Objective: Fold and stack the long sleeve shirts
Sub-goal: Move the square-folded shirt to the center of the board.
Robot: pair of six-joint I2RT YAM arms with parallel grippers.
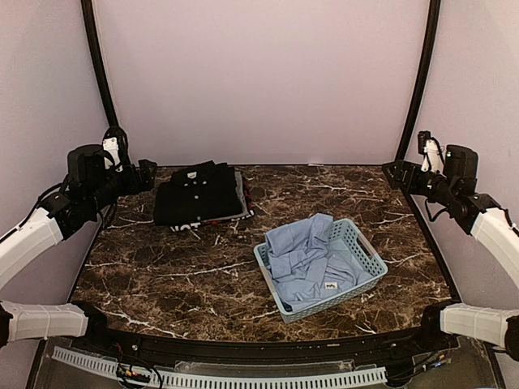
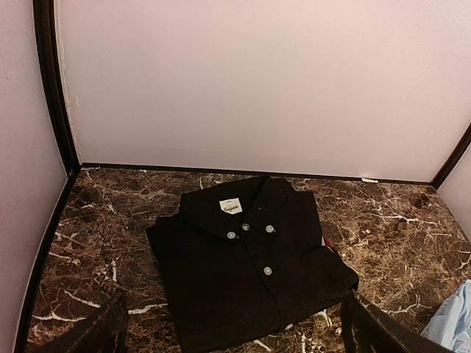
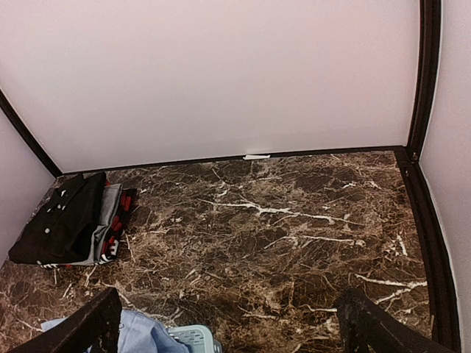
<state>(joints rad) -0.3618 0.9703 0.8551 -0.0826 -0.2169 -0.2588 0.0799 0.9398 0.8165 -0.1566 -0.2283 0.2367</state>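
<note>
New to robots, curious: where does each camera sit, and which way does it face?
Top: above and behind, looking down on table, black shirt, basket; left arm and right arm show.
Left wrist: on left arm, facing black shirt; its open fingers show.
Right wrist: on right arm, facing far table; open fingers show.
All share the black shirt.

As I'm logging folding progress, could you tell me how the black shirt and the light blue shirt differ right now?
The black shirt is neatly folded; the light blue shirt is crumpled. The black one lies on a pile at the table's far left; the blue one fills the basket. Both carry a small white label.
</note>
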